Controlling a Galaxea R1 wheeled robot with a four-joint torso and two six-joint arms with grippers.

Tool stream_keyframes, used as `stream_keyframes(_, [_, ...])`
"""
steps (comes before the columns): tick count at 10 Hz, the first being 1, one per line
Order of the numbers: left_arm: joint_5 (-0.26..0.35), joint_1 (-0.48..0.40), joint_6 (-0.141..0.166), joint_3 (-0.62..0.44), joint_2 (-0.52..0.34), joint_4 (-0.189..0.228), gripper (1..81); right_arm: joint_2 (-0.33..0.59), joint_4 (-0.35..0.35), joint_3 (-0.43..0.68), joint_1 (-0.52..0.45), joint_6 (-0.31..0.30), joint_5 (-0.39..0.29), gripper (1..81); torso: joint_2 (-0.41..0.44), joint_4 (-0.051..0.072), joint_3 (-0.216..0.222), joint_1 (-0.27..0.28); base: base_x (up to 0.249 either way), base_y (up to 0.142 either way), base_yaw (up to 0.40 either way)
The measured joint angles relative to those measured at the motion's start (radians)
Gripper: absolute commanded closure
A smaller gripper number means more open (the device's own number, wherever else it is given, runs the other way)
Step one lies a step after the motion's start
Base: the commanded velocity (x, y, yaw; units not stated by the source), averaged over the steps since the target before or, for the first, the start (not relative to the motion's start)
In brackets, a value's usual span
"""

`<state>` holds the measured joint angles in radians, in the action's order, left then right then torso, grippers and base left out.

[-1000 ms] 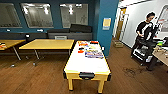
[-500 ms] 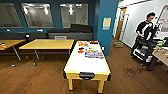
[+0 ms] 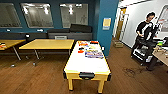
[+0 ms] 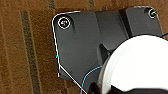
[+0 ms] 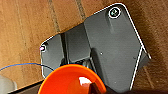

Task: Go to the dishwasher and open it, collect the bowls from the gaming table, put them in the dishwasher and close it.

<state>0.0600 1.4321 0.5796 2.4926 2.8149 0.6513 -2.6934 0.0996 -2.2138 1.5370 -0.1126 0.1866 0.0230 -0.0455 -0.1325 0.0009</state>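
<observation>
Nothing has shifted since earlier; white round bowl (image 4: 140, 65) and glossy orange bowl (image 5: 71, 80) ride at the wrists, grips unreadable; drive smoothly.

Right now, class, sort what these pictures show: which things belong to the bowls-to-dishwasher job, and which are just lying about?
Belong to the job:
white bowl
orange bowl

Just lying about:
white-topped table
colourful items on it
wooden table
person by the doorway

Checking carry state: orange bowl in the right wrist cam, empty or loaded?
Looks empty: the orange bowl shows only a glossy highlight inside. Its lower part runs out of the picture, so cannot tell for the whole bowl.
</observation>
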Motion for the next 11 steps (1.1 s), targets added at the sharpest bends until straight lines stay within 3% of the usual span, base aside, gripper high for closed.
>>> stream_keyframes(11, [-0.031, 0.004, 0.001, -0.009, -0.007, 0.0, 81.1, -0.017, -0.002, -0.029, 0.006, 0.0, 0.0, 81.1, 0.0, 0.0, 0.0, 0.001, 0.0, 0.0, -0.355])
